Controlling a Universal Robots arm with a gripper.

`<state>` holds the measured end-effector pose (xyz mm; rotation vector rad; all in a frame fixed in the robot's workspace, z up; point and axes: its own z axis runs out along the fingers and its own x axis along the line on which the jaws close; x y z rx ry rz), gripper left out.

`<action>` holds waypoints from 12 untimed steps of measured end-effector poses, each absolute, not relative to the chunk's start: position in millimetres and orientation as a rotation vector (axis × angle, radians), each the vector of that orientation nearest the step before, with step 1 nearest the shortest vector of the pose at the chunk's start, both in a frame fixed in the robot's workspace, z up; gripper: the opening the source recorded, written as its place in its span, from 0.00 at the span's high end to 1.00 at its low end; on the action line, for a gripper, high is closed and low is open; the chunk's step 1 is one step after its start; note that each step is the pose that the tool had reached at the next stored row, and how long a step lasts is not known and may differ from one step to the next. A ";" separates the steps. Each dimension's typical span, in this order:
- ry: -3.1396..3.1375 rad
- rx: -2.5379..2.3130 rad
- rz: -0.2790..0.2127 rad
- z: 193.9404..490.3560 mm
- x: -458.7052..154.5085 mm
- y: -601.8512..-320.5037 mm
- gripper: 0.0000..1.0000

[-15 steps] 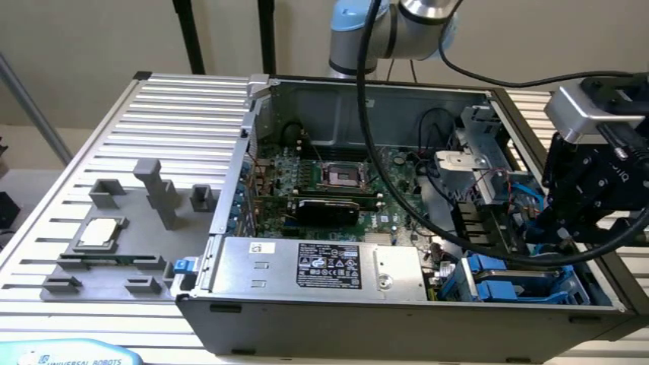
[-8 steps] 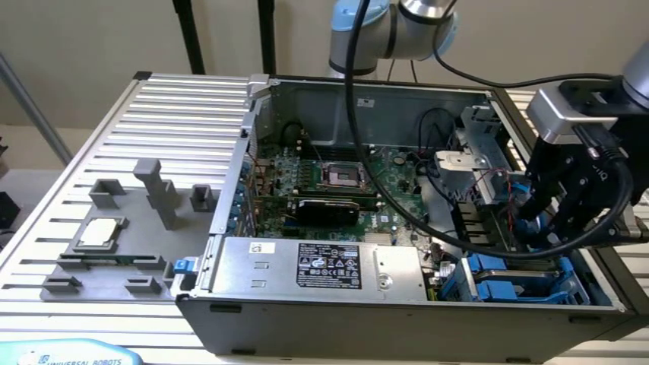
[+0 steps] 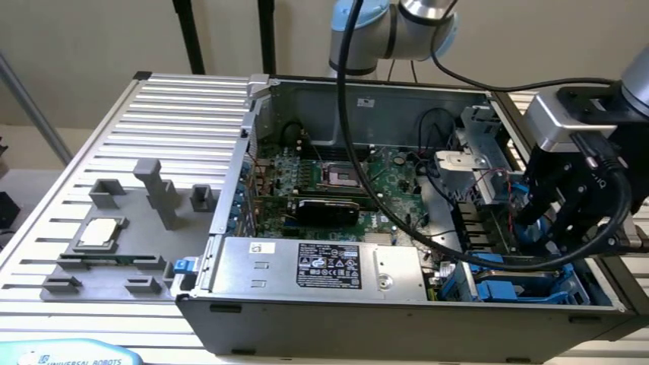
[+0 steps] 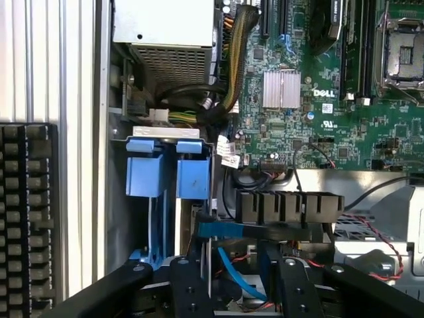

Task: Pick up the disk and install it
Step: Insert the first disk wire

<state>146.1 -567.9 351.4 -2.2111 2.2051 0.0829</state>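
Spotting the disk (image 4: 149,173) slotted on edge in the drive bay (image 4: 154,225), left of centre in the wrist view. Tool (image 4: 236,285) close by, fingers (image 4: 189,286) apart, gripping nothing. Could snag the blue cable (image 4: 225,229) or leave the disk half-latched.

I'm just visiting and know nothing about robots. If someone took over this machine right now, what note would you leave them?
Jaws: gripper open, low over the bay inside the case.
Disk: its blue-railed edge seems to sit in the bay just ahead of the jaws, not gripped.
Done: disk looks placed in the bay.
Left: check that it is fully seated; that cannot be seen here.
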 end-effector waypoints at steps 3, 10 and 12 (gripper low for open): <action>2.204 -2.210 0.087 351.2 146.2 -578.7 0.55; 2.184 -2.190 0.128 350.7 158.8 -589.0 0.55; 2.175 -2.182 0.145 350.7 163.2 -589.7 0.55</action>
